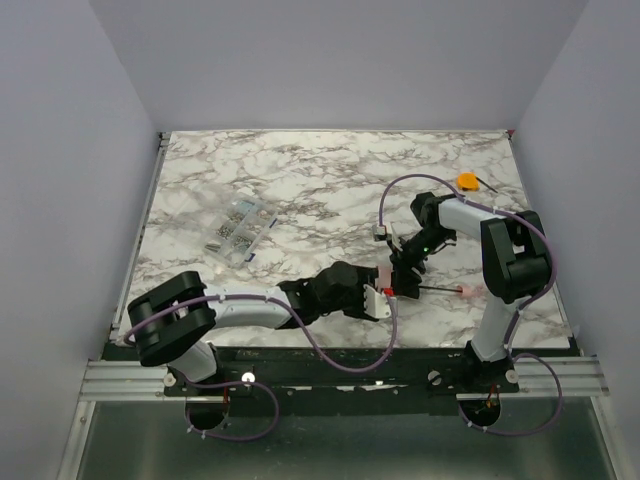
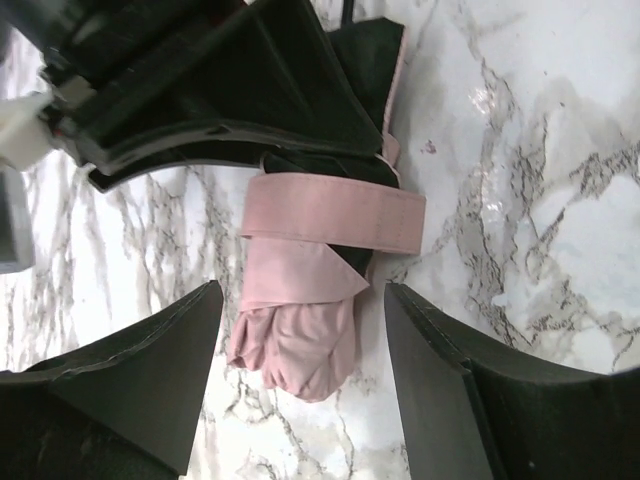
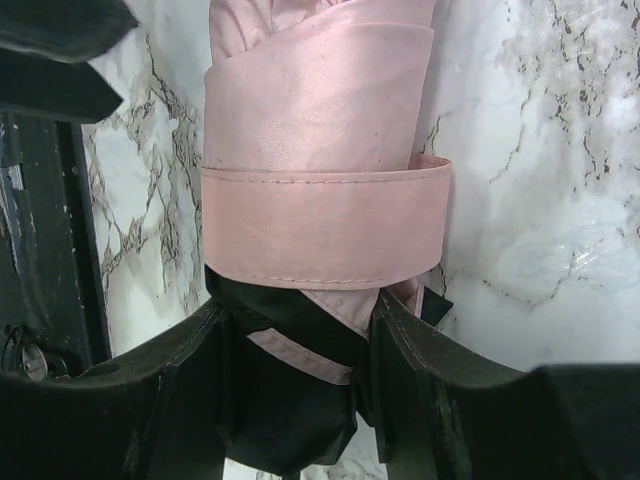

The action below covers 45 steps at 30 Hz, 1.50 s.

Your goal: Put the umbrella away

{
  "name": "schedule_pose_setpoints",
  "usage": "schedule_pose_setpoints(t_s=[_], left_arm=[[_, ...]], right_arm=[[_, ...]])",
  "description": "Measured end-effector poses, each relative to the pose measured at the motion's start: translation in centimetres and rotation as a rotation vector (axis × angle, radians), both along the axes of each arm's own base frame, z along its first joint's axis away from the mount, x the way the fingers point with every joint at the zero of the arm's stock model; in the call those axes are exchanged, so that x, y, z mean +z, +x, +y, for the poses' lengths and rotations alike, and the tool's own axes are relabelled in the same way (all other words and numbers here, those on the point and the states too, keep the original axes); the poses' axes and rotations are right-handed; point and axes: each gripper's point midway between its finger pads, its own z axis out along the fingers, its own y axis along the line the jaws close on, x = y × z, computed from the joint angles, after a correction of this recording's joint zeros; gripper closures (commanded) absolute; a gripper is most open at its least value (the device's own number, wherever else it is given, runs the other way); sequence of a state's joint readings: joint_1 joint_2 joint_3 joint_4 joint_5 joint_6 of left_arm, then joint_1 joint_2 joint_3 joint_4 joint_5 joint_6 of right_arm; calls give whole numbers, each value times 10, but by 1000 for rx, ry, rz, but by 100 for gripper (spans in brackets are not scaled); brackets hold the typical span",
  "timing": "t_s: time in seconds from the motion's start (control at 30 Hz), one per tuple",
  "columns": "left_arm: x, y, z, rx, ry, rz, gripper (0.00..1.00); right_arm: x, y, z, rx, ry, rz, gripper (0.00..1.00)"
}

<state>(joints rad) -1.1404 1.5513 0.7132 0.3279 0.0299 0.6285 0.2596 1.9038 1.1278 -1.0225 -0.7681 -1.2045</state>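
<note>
The pale pink umbrella [image 1: 386,276] lies folded on the marble table, with its slim shaft [image 1: 440,290] and small pink handle [image 1: 467,291] pointing right. A pink strap [image 3: 325,225] is wrapped round the canopy. My right gripper [image 3: 300,310] is shut on the dark-lined folds just below the strap; in the top view the right gripper [image 1: 403,265] sits over the bundle. My left gripper [image 2: 300,300] is open, its fingers either side of the umbrella's pink tip [image 2: 300,345] without touching it. In the top view the left gripper [image 1: 378,298] is at the bundle's left end.
A clear packet of small metal parts [image 1: 238,228] lies at the left middle of the table [image 1: 300,170]. A small orange object [image 1: 467,180] sits at the far right. The right arm's cable [image 1: 385,215] loops above the grippers.
</note>
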Motion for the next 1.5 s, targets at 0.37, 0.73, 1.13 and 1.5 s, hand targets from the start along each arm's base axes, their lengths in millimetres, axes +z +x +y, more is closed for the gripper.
schedule_pose_setpoints(t_s=[0.37, 0.73, 1.13, 1.5], left_arm=[[-17, 24, -8, 38, 27, 25, 8], [-22, 47, 2, 81, -9, 126, 9], [-35, 41, -28, -19, 27, 233, 39], [-54, 40, -23, -25, 58, 289, 92]], right_arm=[[0, 0, 0, 0, 0, 0, 100], [0, 0, 0, 0, 0, -1, 100], [0, 0, 0, 0, 0, 3, 99], [0, 1, 1, -2, 0, 6, 87]])
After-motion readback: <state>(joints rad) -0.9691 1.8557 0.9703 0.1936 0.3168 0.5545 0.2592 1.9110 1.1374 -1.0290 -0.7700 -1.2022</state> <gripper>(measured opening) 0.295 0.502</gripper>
